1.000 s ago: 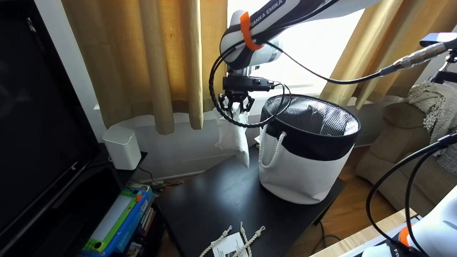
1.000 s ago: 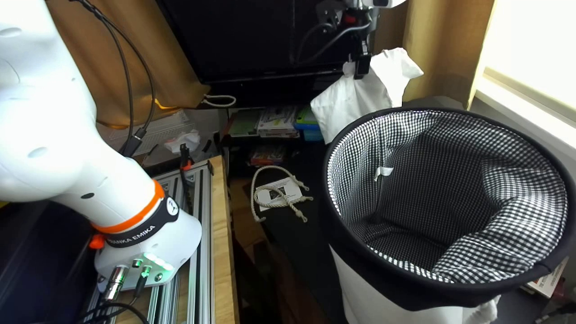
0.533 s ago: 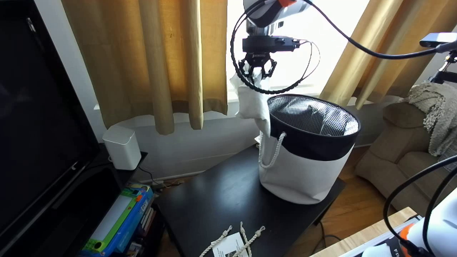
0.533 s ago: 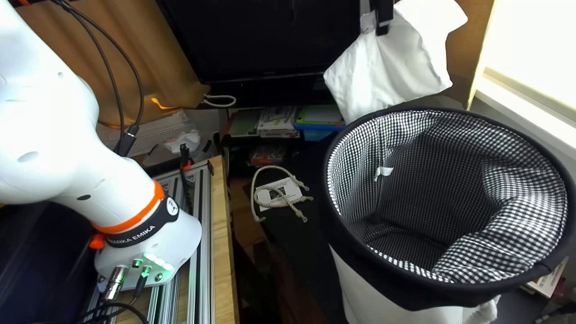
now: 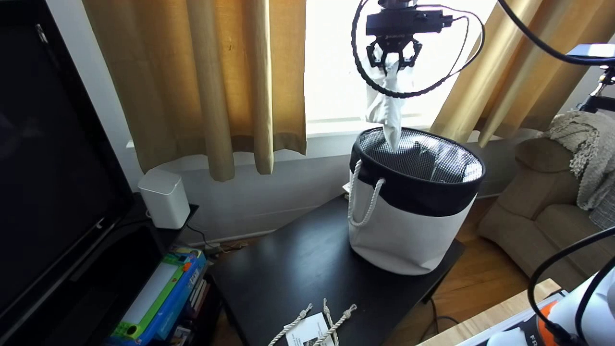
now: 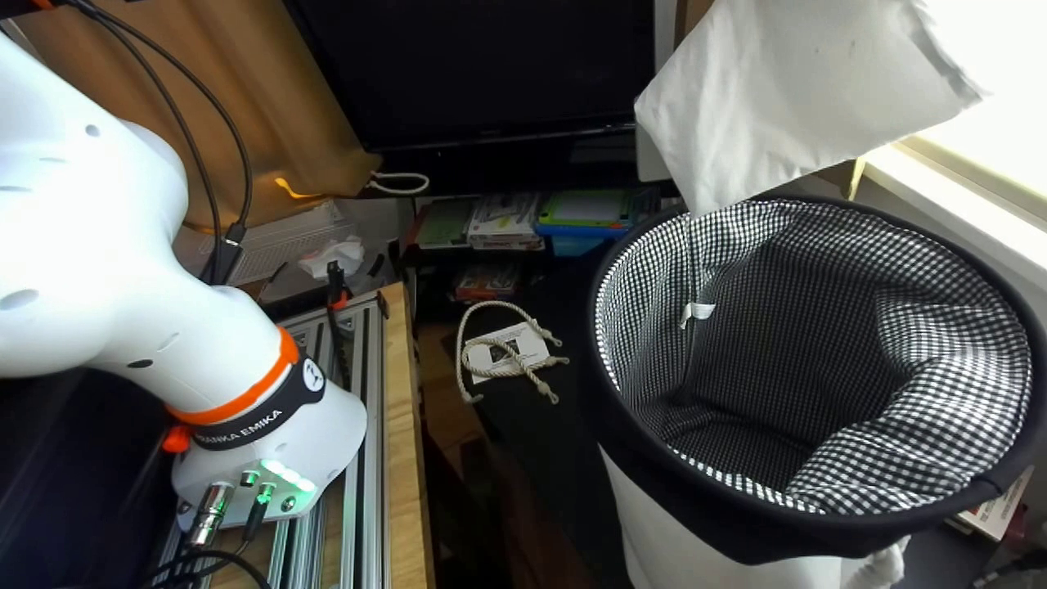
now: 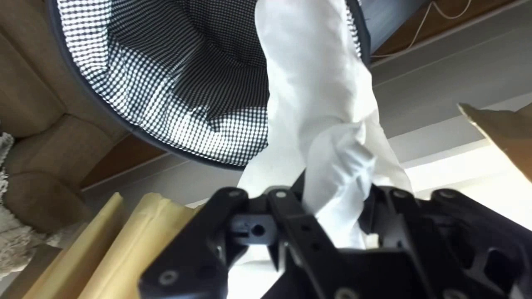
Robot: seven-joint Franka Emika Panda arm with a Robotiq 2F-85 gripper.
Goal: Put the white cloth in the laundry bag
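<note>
Above the laundry bag's rim, the end effector (downturned) pinches the white cloth.

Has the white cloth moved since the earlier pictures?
Yes: in an exterior view, the white cloth has moved up and rightward in the picture, from left of the laundry bag to overlapping its opening.

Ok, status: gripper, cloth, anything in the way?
Gripper shut on cloth. Low end overlaps bag in both exterior views, rim contact unclear. Rim might snag it; no other obstacle seen.
</note>
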